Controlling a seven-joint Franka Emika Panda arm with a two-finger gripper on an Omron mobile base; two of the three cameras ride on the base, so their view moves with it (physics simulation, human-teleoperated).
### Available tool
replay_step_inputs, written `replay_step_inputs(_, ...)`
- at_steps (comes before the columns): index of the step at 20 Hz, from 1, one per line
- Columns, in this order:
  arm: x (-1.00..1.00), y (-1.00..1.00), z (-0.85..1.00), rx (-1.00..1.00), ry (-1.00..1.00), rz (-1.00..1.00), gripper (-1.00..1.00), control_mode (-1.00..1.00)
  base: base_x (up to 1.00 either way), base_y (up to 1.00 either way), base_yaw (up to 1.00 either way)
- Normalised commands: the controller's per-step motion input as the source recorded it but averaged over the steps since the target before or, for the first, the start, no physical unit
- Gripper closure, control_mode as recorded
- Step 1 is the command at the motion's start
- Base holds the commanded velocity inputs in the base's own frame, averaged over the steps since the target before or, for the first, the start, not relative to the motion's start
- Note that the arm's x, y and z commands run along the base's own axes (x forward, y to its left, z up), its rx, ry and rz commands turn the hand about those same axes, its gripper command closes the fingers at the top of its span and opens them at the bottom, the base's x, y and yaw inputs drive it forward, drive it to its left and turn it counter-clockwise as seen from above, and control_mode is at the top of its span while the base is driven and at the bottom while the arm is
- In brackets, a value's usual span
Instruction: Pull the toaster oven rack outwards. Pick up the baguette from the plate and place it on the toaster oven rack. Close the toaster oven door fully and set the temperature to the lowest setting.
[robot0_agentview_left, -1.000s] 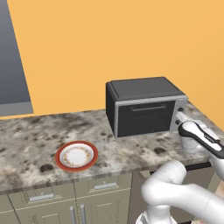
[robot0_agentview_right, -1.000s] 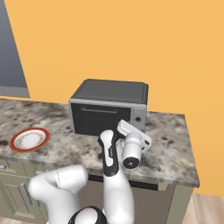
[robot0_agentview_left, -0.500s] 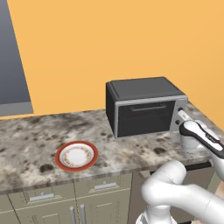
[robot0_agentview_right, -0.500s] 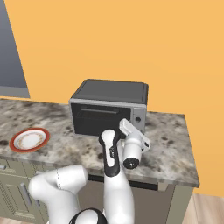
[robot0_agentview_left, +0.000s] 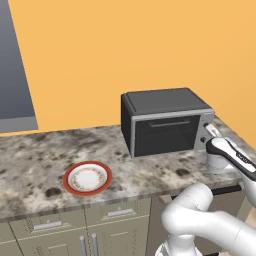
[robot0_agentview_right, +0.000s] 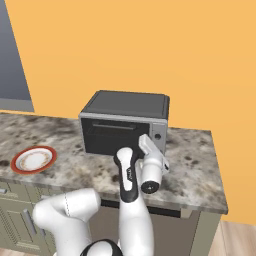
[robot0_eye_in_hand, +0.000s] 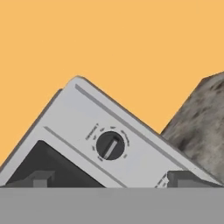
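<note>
With the toaster oven door (robot0_agentview_left: 164, 135) shut, the wide-open gripper (robot0_eye_in_hand: 109, 179) faces the temperature knob (robot0_eye_in_hand: 110, 145) on the toaster oven (robot0_agentview_right: 125, 122) at the counter's right, and should centre on it before closing.

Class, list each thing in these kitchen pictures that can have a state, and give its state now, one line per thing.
toaster oven door: closed, upright against the front.
plate: empty, flat on the counter.
knob: untouched, pointer tilted in the hand view.
gripper: open, holding nothing, facing the control strip.
</note>
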Motion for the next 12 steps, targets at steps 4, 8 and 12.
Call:
replay_step_inputs(4, 0.0, 0.0, 0.0, 0.14, 0.0, 0.0, -1.0, -1.0, 0.0, 0.0, 0.0)
replay_step_inputs(8, 0.01, 0.0, 0.0, 0.12, 0.0, 0.0, -1.0, -1.0, 0.0, 0.0, 0.0)
replay_step_inputs(12, 0.0, 0.0, 0.0, 0.12, 0.0, 0.0, -1.0, -1.0, 0.0, 0.0, 0.0)
